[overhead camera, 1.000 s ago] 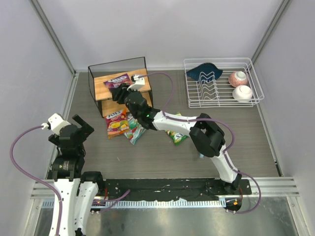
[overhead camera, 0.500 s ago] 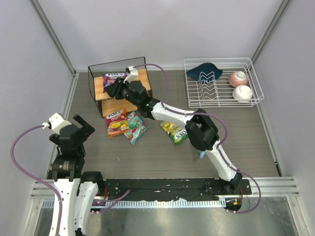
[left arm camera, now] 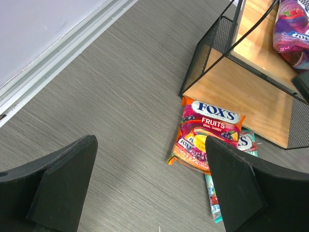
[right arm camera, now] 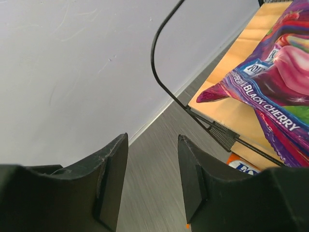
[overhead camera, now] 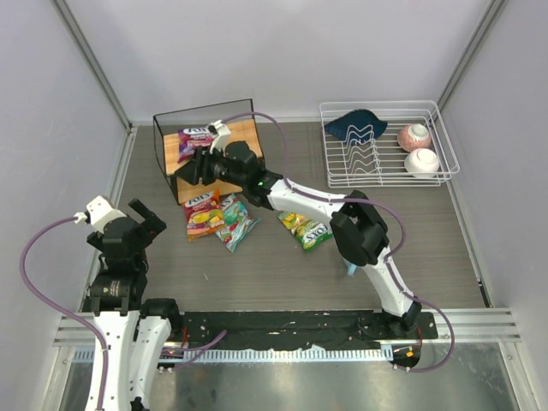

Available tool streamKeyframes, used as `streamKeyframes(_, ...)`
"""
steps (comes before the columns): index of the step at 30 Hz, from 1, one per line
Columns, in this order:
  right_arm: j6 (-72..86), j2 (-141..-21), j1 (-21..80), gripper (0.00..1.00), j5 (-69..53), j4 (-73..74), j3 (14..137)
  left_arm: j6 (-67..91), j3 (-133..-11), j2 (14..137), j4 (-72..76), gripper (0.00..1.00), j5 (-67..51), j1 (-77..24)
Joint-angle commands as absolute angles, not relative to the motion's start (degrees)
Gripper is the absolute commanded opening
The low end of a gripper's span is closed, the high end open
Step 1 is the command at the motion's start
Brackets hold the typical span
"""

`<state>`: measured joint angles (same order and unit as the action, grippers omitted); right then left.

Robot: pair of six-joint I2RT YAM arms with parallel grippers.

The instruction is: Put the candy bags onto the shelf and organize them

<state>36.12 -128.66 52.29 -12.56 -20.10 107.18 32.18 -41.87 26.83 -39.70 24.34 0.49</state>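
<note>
One of four candy bags is shelved: the purple bag [overhead camera: 193,138] lies flat, face up, at the left end of the shelf's [overhead camera: 247,132] top board, its long axis seemingly along the board. The right gripper [overhead camera: 196,166] hovers just beside it, fingers apart and empty. The red-orange bag [overhead camera: 201,213], teal bag [overhead camera: 237,226] and yellow-green bag [overhead camera: 306,229] lie on the desk [overhead camera: 257,274], not yet placed. The left gripper [overhead camera: 139,224] is spread wide, holding nothing.

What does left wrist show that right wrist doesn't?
Only left wrist: the teal bag touching the red-orange bag on the table, the shelf and its lower board, and the open left gripper. Only right wrist: the purple bag with its "Black Cherry" print readable, and the open right gripper. Both: the purple bag on the shelf's top board, and the red-orange bag, just a sliver in right wrist.
</note>
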Motion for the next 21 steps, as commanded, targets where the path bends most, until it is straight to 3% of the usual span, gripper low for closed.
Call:
streamKeyframes(1,31.2,-118.6,52.5,0.5,-9.5,-22.2,103.5,31.0,-42.5,26.7,-37.5,1.0,23.9,0.5)
streamKeyframes(5,26.9,-116.9,52.1,0.42,-4.1,-18.7,105.1,30.9,-42.6,26.7,-37.5,1.0,23.7,0.5)
streamKeyframes(7,25.3,-117.2,52.0,0.28,-1.3,-17.8,107.1,30.9,-42.5,26.6,-37.4,1.0,23.6,0.5)
streamKeyframes(14,21.4,-125.3,49.6,0.01,4.0,-12.3,119.0,30.6,-42.4,26.9,-37.0,1.0,22.2,0.5)
streamKeyframes(21,17.1,-134.5,48.5,0.01,8.9,-9.0,130.8,30.1,-42.3,26.9,-36.7,1.0,21.0,0.5)
